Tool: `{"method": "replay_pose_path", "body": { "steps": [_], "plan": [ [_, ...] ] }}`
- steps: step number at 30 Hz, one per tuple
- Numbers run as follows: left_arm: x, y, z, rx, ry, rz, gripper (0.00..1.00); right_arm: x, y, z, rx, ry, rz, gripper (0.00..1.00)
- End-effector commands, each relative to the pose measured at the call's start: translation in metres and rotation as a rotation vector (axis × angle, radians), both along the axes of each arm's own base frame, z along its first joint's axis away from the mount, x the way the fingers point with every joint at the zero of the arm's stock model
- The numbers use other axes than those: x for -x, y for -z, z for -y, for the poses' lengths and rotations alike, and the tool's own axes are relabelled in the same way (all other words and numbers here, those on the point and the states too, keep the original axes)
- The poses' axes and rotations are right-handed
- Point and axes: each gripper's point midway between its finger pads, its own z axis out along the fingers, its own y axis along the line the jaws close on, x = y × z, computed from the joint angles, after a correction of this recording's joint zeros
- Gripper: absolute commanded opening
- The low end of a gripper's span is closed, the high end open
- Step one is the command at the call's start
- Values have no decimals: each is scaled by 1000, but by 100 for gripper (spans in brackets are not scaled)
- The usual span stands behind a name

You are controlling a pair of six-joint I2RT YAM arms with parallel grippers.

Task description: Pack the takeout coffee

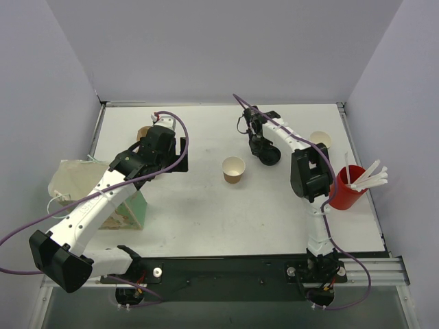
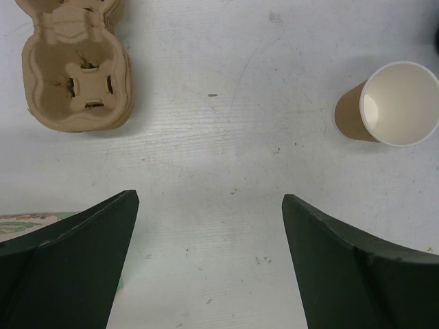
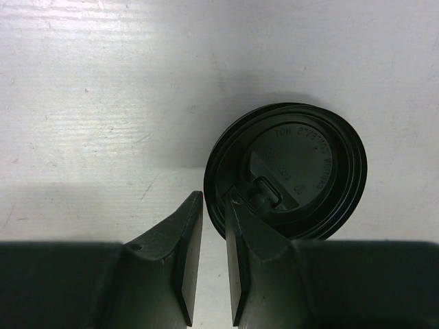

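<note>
The takeout coffee's brown paper cup (image 1: pixel 234 169) (image 2: pixel 394 103) stands open and empty mid-table, without a lid. Its black lid (image 1: pixel 269 157) (image 3: pixel 295 171) lies flat on the table to the cup's right. My right gripper (image 1: pixel 264 152) (image 3: pixel 214 199) is down at the lid's edge, its jaws nearly together with the lid's rim between the tips. My left gripper (image 1: pixel 175 156) (image 2: pixel 209 260) hovers open over bare table, between the cup and the tan pulp cup carrier (image 1: pixel 142 131) (image 2: pixel 72 75), holding nothing.
A cream round cup (image 1: pixel 320 140) sits at the back right. A red cup (image 1: pixel 345 194) holding white sticks stands at the right edge. An open paper bag (image 1: pixel 72 179) with a green printed side is under my left arm.
</note>
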Motion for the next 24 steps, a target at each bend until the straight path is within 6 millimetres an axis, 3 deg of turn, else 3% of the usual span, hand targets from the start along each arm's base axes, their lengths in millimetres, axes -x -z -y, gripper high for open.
{"method": "replay_pose_path", "body": {
  "steps": [1,24],
  "plan": [
    [-5,-12,-1,20,-9,42,97,8,-19,0,-5,-6,-1,16],
    [-7,-7,0,10,-7,32,97,6,-22,1,-8,0,6,5]
  ]
}}
